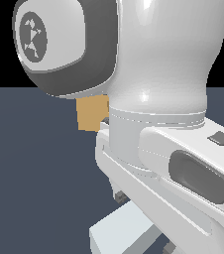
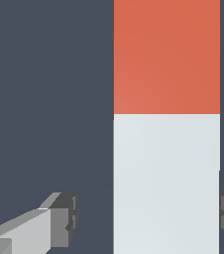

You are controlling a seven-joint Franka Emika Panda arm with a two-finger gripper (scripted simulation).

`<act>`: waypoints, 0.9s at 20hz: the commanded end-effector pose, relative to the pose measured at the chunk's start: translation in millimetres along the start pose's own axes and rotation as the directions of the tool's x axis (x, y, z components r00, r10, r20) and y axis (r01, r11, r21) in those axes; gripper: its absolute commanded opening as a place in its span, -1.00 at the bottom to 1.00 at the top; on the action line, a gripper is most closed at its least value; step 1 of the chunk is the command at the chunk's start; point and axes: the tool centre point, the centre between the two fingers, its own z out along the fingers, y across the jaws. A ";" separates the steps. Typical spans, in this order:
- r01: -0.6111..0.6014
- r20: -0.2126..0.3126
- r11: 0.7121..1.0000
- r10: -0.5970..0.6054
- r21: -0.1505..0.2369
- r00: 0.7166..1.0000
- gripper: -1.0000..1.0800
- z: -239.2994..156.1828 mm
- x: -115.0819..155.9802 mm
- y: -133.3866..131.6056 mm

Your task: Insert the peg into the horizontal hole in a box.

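The gripper [image 2: 146,218] hangs over the peg [image 2: 166,149], jaws spread wide and one finger [image 2: 59,221] well clear, apparently lining up a grasp; the box [image 1: 92,113] waits beyond.

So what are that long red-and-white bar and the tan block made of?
It's a simulator's render, so only looks can be judged. The peg looks like smooth, matte painted plastic or wood: flat pale grey-white with one red-orange end, no grain or shine. The box, mostly hidden behind the arm, is flat ochre, like cardboard or unfinished wood, with no texture. Neither can be settled.
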 end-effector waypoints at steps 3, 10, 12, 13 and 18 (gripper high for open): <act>0.000 -0.002 1.000 0.000 -0.002 1.000 -1.00 1.8 1.3 1.1; 0.000 -0.002 1.000 0.000 -0.002 1.000 -1.00 1.8 1.3 1.1; 0.000 -0.002 1.000 0.000 -0.002 1.000 -1.00 1.8 1.3 1.1; 0.000 -0.001 1.000 0.000 -0.001 1.000 -1.00 2.0 0.8 1.1; 0.027 -0.001 1.000 -0.027 -0.001 1.000 -1.00 -1.6 5.8 -6.6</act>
